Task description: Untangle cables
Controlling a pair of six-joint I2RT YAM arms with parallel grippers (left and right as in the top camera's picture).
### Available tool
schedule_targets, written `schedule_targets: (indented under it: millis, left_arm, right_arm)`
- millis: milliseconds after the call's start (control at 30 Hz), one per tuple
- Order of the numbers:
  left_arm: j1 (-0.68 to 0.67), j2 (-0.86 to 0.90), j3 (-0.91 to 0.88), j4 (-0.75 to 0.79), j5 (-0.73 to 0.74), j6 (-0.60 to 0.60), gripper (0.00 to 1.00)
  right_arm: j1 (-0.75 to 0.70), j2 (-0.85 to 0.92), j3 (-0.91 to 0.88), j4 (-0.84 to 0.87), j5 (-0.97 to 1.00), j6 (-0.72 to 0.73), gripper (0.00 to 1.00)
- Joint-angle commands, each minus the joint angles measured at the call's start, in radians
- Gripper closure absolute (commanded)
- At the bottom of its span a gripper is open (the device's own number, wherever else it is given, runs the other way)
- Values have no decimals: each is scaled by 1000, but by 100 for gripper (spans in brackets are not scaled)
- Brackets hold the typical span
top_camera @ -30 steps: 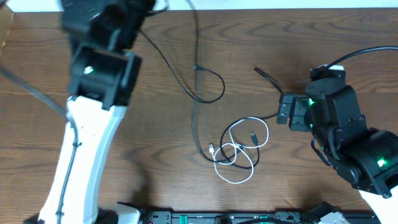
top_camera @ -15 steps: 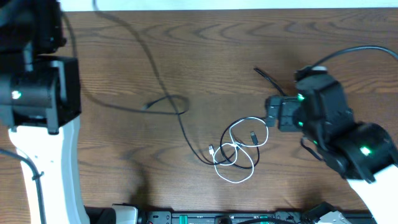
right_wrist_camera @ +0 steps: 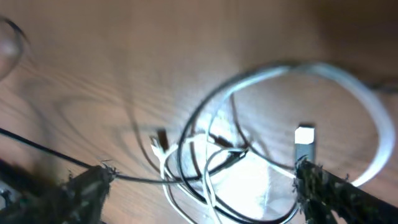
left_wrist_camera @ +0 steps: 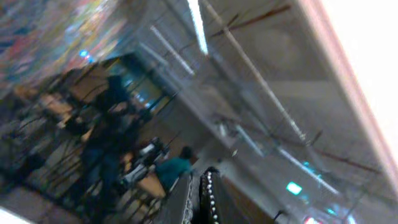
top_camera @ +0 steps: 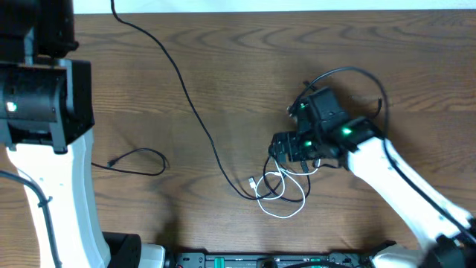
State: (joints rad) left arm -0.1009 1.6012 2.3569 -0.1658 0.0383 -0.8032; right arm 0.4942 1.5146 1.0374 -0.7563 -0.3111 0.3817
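The tangle (top_camera: pixel 281 187) lies at table centre: a white cable (top_camera: pixel 285 214) looped with black cable strands. One black cable (top_camera: pixel 195 119) runs from the tangle up and left, out of the overhead's top edge. Its free end forms a loop (top_camera: pixel 141 158) at the left. My left gripper (left_wrist_camera: pixel 200 199) is shut, raised high and facing the room; the held cable is not visible between its jaws. My right gripper (top_camera: pixel 292 152) is open just above the tangle. In the right wrist view (right_wrist_camera: pixel 202 186) its fingers straddle the white loop (right_wrist_camera: pixel 367 99) and black strands (right_wrist_camera: pixel 37 149).
My left arm (top_camera: pixel 41 89) fills the overhead's left side, close to the camera. My right arm (top_camera: pixel 401 186) reaches in from the lower right. A rail with electronics (top_camera: pixel 282 260) runs along the front edge.
The left arm went left and up, pulling the black cable; its looped free end slid left across the table. The right gripper moved left from the table's right side to over the tangle.
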Motion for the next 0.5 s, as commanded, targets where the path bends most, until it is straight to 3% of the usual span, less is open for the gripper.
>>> schedule_targets:
  millis: [0, 67, 267, 467]
  left_arm:
    - [3, -6, 15, -26, -6, 47, 93]
    - [3, -6, 15, -50, -6, 48, 93]
    - [3, -6, 15, -127, -6, 48, 93]
    - [3, -5, 14, -150, -6, 51, 93]
  right_arm:
    - [-2, 77, -7, -3, -90, -18, 10]
    - [-2, 114, -7, -3, -104, -16, 14]
    - [24, 199, -7, -6, -110, -15, 52]
    - [61, 241, -8, -25, -34, 30, 57]
